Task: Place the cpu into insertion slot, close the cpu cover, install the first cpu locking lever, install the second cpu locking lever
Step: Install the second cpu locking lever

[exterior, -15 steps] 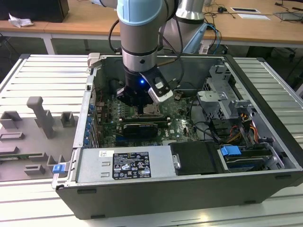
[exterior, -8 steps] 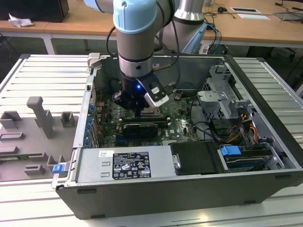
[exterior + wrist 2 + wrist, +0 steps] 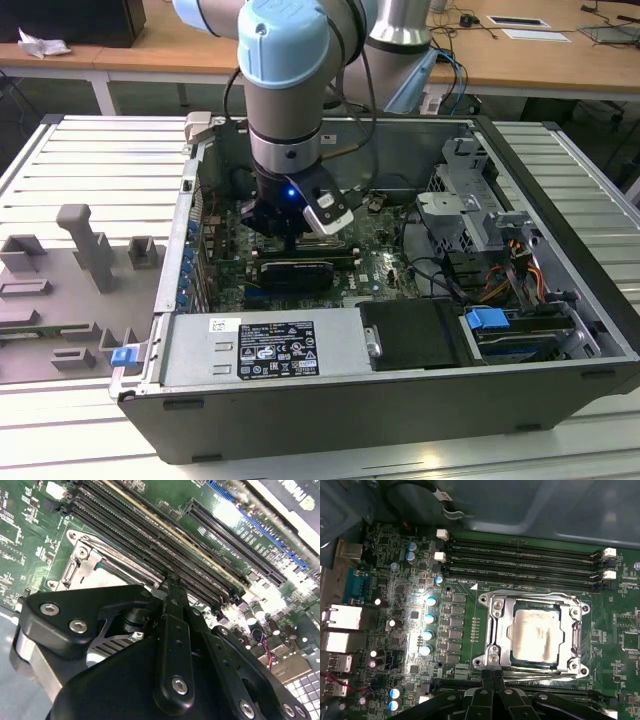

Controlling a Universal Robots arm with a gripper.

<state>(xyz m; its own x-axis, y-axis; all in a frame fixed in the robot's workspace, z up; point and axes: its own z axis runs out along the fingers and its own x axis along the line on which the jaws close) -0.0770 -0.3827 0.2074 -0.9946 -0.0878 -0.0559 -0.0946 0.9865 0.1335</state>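
I am looking down into the open dark grey computer case [image 3: 330, 420] in the exterior view, with the pale blue and grey robot arm [image 3: 285, 80] reaching into it above the green motherboard [image 3: 615, 625]. The black gripper [image 3: 492, 677] is hanging low over the board, its fingers pressed together with nothing between them in both wrist views [image 3: 172, 587].

In the first wrist view the small square cpu with the pale silvery-beige metal top [image 3: 535, 632] is lying flat inside the square insertion slot with the silvery metal rim [image 3: 492, 630]. The thin silvery metal cpu cover frame [image 3: 532, 598] is lying down over it, framing the chip through its cut-out centre. I cannot tell how the locking levers are sitting.

The fingertips are sitting just beside the socket's edge, between it and the long black memory slots [image 3: 150, 540]. A further bank of long black slots [image 3: 525, 560] is lying on the socket's far side.
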